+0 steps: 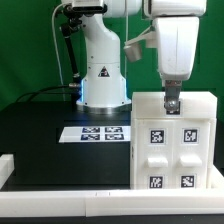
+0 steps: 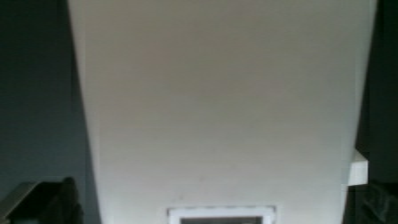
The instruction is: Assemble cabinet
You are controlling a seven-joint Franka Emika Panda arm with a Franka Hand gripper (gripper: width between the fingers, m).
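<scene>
While the white arm's claw (image 1: 172, 103) reached down onto the top edge of the tall white rectangular cabinet box with black-and-white coded tags (image 1: 172, 145), that cabinet stood upright on the black surface (image 1: 40, 130), beside the flat white marker board (image 1: 100, 133). The claw was not clenched.

Green wall (image 1: 30, 50) — black table (image 1: 40, 125)

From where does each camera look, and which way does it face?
Exterior view: off the arm, facing the table, cabinet and marker board; arm base and end effector show.
Wrist view: on the wrist, close against the cabinet's white face; dark end effector parts at the edges.
Shared: the cabinet.
</scene>
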